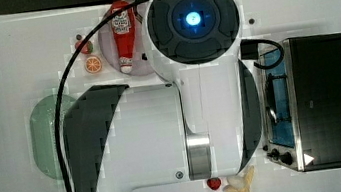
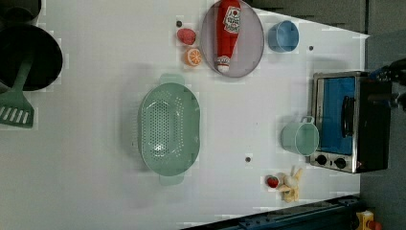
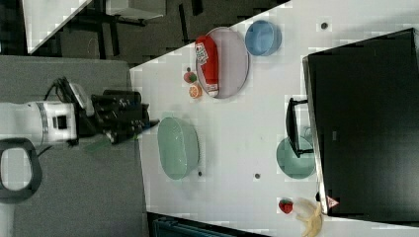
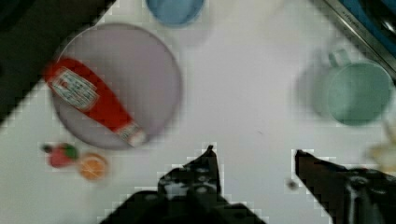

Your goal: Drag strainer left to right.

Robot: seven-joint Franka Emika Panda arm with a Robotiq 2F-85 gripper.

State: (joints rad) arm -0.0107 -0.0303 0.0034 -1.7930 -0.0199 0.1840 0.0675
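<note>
The strainer (image 2: 168, 127) is a pale mint-green oblong colander with many small holes, lying on the white table (image 2: 95, 182). In the top view its edge (image 1: 42, 134) shows at the top view's left, partly hidden by my arm. In the right view the strainer (image 3: 178, 148) lies near the table's edge, and my gripper (image 3: 148, 123) hangs beside it, apart from it. My gripper (image 4: 254, 156) is open in the wrist view, with bare table between its two black fingertips (image 4: 209, 161).
A ketchup bottle (image 2: 227, 31) lies on a grey plate (image 2: 253, 45) beside a blue bowl (image 2: 282, 36). A mint mug (image 2: 299, 136) stands by the toaster oven (image 2: 349, 122). An orange slice (image 2: 193, 56), strawberry (image 2: 272, 181) and banana (image 2: 291, 184) lie loose. A green spatula (image 2: 16, 103) rests by a black pot (image 2: 28, 52).
</note>
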